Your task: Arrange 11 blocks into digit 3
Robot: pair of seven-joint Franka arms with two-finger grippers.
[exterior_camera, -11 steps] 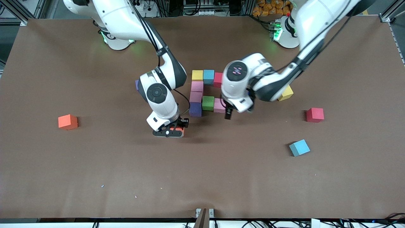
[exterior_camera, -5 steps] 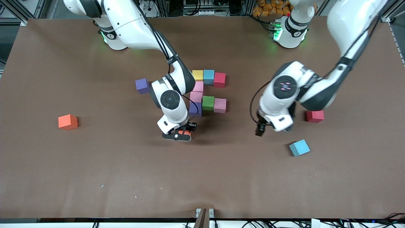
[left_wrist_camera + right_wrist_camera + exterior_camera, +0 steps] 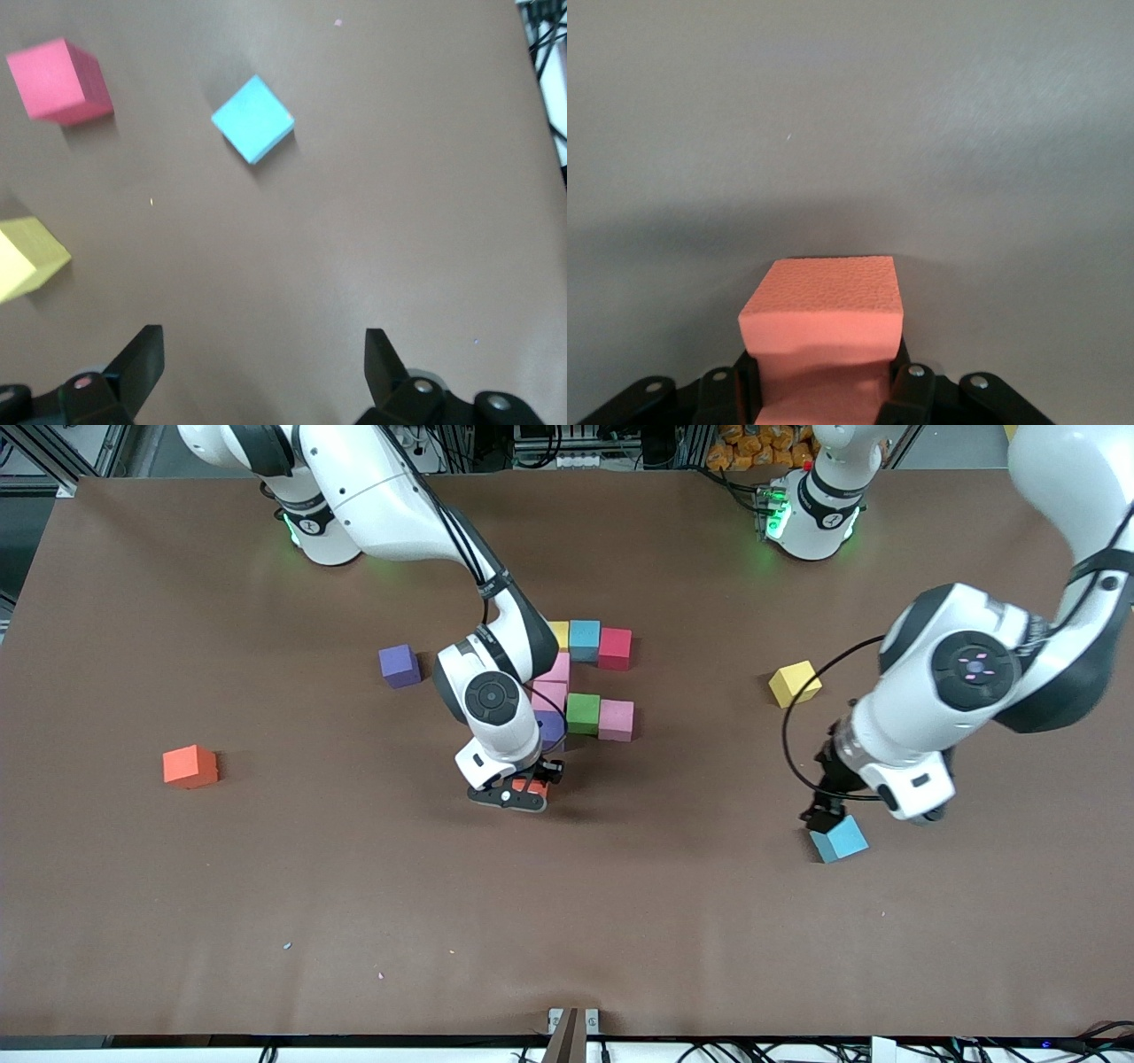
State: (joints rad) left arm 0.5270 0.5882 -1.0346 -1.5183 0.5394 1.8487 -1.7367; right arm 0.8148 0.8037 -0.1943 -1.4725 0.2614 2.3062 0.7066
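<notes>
The partial digit 3 (image 3: 583,713) is a cluster of yellow, light blue, red, pink, purple and green blocks at mid-table. My right gripper (image 3: 521,788) is low over the table just nearer the camera than the figure's purple block (image 3: 551,728). It is shut on an orange block (image 3: 824,297), which shows between its fingers (image 3: 532,786). My left gripper (image 3: 826,806) hangs open and empty high over the table. The left wrist view shows a loose light blue block (image 3: 253,119), a red block (image 3: 60,80) and a yellow block (image 3: 27,257).
A loose yellow block (image 3: 795,684) lies toward the left arm's end of the table. A purple block (image 3: 400,665) sits beside the figure toward the right arm's end. Another orange block (image 3: 190,766) lies farther toward that end.
My left arm swung away from the figure toward its own end of the table, and now hangs high over the table. My right gripper carried the orange block closer to the figure.
</notes>
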